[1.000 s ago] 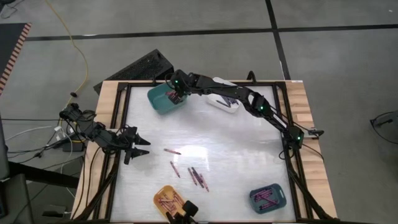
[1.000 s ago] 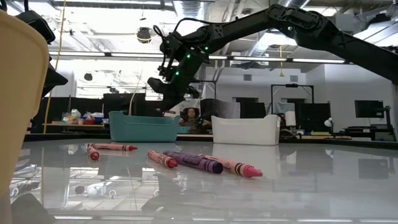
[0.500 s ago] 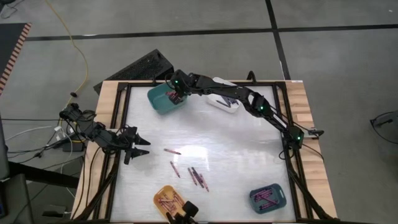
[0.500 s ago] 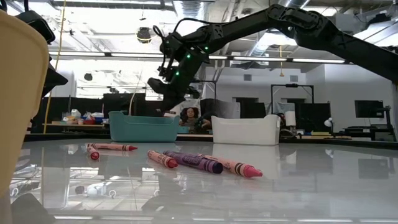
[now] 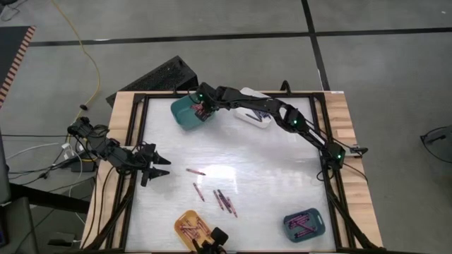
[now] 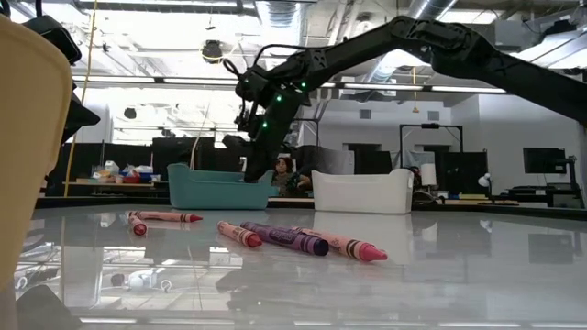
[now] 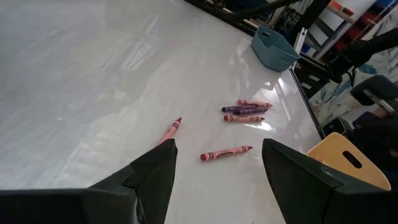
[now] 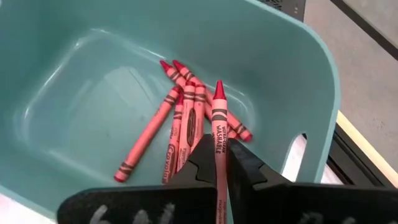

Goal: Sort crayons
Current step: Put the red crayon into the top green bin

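Red crayon (image 8: 218, 127), paper-wrapped, pointed

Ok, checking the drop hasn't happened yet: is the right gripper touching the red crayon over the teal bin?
Touching. The right wrist view shows the right gripper shut on the red crayon, pinched between its fingers above the teal bin.

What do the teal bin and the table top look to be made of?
Teal bin: probably moulded plastic, with smooth matte walls, rounded corners and a rolled rim. Table top: a glossy white hard sheet, perhaps laminate or acrylic; it mirrors the crayons and ceiling lights.
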Robot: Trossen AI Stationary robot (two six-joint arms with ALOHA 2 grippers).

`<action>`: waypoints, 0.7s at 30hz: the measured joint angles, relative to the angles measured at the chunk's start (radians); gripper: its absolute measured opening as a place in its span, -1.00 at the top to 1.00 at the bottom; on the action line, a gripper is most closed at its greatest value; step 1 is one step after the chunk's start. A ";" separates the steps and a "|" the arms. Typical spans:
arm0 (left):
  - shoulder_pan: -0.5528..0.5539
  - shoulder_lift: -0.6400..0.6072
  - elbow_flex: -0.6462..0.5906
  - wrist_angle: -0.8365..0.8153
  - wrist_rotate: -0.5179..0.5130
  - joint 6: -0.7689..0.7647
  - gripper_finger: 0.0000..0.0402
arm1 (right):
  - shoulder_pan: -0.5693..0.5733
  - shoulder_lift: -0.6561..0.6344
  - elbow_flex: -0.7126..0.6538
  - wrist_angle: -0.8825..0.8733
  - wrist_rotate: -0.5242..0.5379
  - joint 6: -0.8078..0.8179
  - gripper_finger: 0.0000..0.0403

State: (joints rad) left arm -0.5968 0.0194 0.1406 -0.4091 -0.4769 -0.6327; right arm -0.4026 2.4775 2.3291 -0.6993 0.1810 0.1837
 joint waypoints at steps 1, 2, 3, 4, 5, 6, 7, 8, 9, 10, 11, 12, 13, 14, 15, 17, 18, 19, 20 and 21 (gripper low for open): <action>0.000 0.000 0.000 0.000 -0.001 0.000 -0.14 | 0.000 0.000 0.000 -0.003 0.000 0.000 0.89; 0.000 0.000 0.000 0.000 -0.001 0.000 -0.14 | 0.000 0.000 0.000 0.001 0.000 0.000 0.89; 0.000 0.000 0.000 0.000 -0.001 0.000 -0.14 | 0.001 0.000 0.001 0.001 0.000 -0.001 0.89; 0.000 0.000 0.000 0.000 -0.001 0.000 -0.14 | 0.001 0.000 0.001 0.001 0.000 -0.005 0.88; 0.000 0.000 0.000 0.000 -0.001 0.000 -0.14 | 0.001 0.000 0.001 0.000 0.000 -0.007 0.88; 0.000 0.000 0.000 0.000 -0.001 0.000 -0.14 | 0.002 0.000 0.001 0.000 0.000 -0.008 0.87; 0.000 0.000 0.000 0.000 -0.001 0.000 -0.14 | 0.002 0.000 0.001 0.000 0.000 -0.008 0.86; 0.000 0.000 0.000 0.000 -0.001 0.000 -0.14 | 0.002 0.000 0.001 0.000 0.000 -0.008 0.84; 0.000 0.000 0.000 0.000 -0.001 0.000 -0.14 | 0.002 0.000 0.001 0.001 0.000 -0.008 0.81; 0.000 0.000 0.000 0.000 -0.001 0.000 -0.14 | 0.002 0.000 0.001 0.001 -0.002 -0.009 0.78; 0.000 0.000 0.000 0.000 -0.001 0.000 -0.14 | 0.002 0.000 0.001 0.000 -0.005 -0.009 0.75; 0.000 0.000 0.000 0.000 -0.001 0.000 -0.14 | 0.002 0.000 0.001 0.000 -0.010 -0.009 0.71; 0.000 0.000 0.000 0.000 -0.001 0.000 -0.14 | 0.002 0.000 0.001 0.000 -0.018 -0.010 0.68; 0.000 0.000 0.000 0.000 -0.001 0.000 -0.14 | 0.002 0.000 0.001 0.000 -0.023 -0.011 0.65; 0.000 0.000 0.000 0.000 -0.001 0.000 -0.14 | 0.002 0.000 0.001 0.001 -0.023 -0.011 0.62; 0.000 0.000 0.000 0.000 -0.001 0.000 -0.14 | 0.002 0.000 0.002 0.000 -0.023 -0.011 0.57; 0.000 0.000 0.000 0.000 -0.001 0.000 -0.14 | 0.002 -0.001 0.002 0.000 -0.024 -0.013 0.55; 0.000 0.000 0.000 0.000 -0.001 0.000 -0.14 | 0.002 -0.003 0.003 -0.004 -0.026 -0.024 0.54; 0.000 0.000 0.000 0.000 -0.001 0.000 -0.14 | 0.002 -0.006 0.010 -0.015 -0.027 -0.043 0.54; 0.000 0.000 0.000 0.000 -0.001 0.000 -0.14 | 0.004 -0.010 0.023 -0.030 -0.027 -0.064 0.53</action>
State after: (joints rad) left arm -0.5968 0.0196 0.1404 -0.4095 -0.4776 -0.6327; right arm -0.3982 2.4678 2.3523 -0.7291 0.1543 0.1199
